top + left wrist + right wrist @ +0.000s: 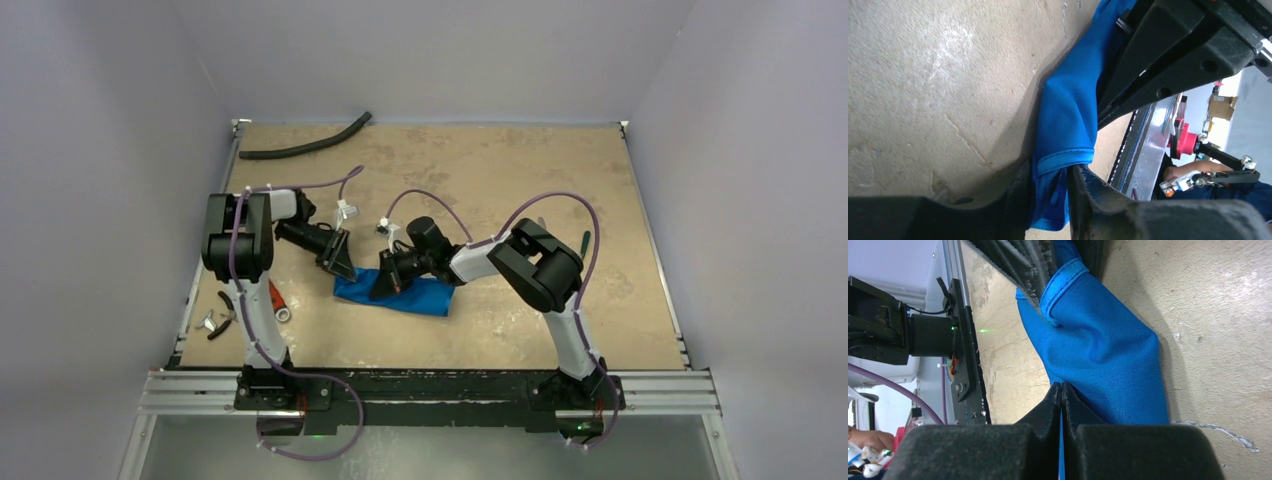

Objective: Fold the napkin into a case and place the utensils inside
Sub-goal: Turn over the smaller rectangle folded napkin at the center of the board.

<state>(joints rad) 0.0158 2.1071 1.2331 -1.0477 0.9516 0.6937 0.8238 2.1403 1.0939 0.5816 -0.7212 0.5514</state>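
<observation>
The blue napkin (420, 296) lies bunched in a narrow strip on the table between both arms. My right gripper (385, 283) presses down on its left part. In the right wrist view the gripper (1061, 385) is shut, with a thin sliver of the napkin (1103, 350) pinched between its fingers. My left gripper (342, 262) is at the cloth's left end. In the left wrist view its jaws (1049, 169) stand slightly apart, and the hemmed edge of the napkin (1068, 100) sits loosely between them. The utensils lie at the right of the table, partly behind my right arm.
A long black hose (305, 145) lies at the far left of the table. A red-handled wrench (276, 300) and black-handled pliers (225, 318) lie beside the left arm's base. The metal rail (430, 385) runs along the near edge.
</observation>
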